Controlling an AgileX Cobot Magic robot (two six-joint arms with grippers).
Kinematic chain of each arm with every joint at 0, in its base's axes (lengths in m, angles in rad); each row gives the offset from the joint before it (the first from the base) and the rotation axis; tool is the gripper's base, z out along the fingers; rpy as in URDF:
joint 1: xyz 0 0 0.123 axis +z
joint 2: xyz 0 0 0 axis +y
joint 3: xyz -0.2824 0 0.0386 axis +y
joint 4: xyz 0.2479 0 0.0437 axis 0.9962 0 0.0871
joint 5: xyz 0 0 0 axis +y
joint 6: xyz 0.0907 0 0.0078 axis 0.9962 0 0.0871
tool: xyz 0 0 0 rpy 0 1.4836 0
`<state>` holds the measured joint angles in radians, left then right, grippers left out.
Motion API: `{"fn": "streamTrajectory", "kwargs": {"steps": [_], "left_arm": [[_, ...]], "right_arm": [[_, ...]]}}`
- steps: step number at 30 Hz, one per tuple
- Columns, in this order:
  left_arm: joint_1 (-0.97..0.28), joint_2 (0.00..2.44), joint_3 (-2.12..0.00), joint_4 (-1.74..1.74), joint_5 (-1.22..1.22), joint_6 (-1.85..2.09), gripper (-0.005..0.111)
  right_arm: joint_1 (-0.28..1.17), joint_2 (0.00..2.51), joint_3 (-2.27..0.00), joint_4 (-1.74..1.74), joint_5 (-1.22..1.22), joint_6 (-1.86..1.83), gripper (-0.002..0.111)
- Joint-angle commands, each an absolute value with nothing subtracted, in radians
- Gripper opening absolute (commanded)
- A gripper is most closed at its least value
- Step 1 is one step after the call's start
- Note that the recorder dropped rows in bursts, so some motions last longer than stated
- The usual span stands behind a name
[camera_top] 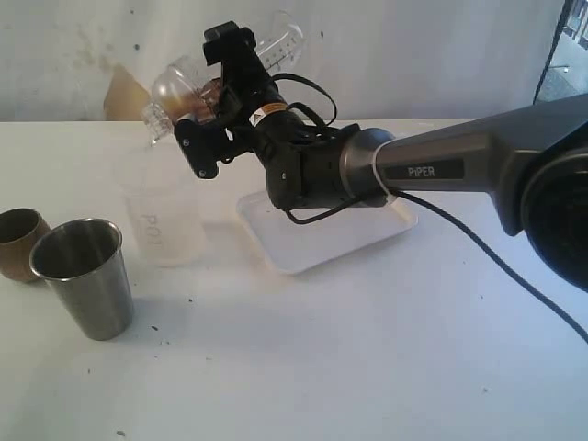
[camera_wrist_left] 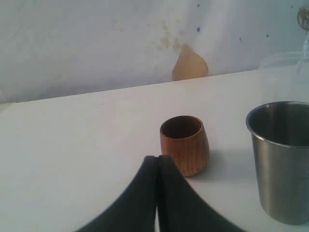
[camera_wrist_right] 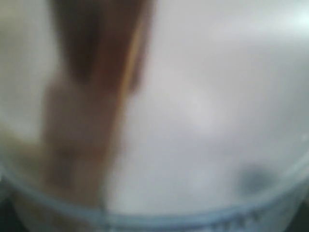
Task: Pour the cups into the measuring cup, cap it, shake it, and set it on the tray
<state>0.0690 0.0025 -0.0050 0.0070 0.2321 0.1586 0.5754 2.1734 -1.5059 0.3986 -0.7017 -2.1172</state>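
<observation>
My right gripper (camera_top: 213, 103) is raised above the table and is shut on the measuring cup (camera_top: 276, 41). The cup lies tilted, its clear domed lid (camera_top: 173, 90) to the left, with brownish liquid inside. In the right wrist view the cup's clear wall (camera_wrist_right: 203, 106) fills the frame and hides the fingers. The frosted cup (camera_top: 165, 220), the steel tumbler (camera_top: 83, 276) and the brown cup (camera_top: 18, 243) stand upright at the left. My left gripper (camera_wrist_left: 157, 159) is shut on nothing, raised well above the table and away from the brown cup (camera_wrist_left: 185, 144), with the tumbler (camera_wrist_left: 282, 159) beside it.
The white tray (camera_top: 308, 253) lies on the table under my right arm, which hides part of it. A brown patch (camera_wrist_left: 189, 63) marks the back wall. A black cable (camera_top: 496, 262) trails over the table at the right.
</observation>
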Motion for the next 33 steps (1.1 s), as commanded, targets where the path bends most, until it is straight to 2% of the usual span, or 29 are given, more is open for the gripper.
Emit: {"fn": "streamTrajectory", "kwargs": {"steps": [1,33], "left_arm": [[0.068,0.000,0.000,0.008,0.232,0.156,0.000],[0.068,0.000,0.000,0.008,0.232,0.156,0.000]], "right_arm": [[0.562,2.155,-1.524,0.389,-0.766,-2.134,0.000],[0.547,2.155,-1.524,0.264,-0.791,-2.134,0.000]]}}
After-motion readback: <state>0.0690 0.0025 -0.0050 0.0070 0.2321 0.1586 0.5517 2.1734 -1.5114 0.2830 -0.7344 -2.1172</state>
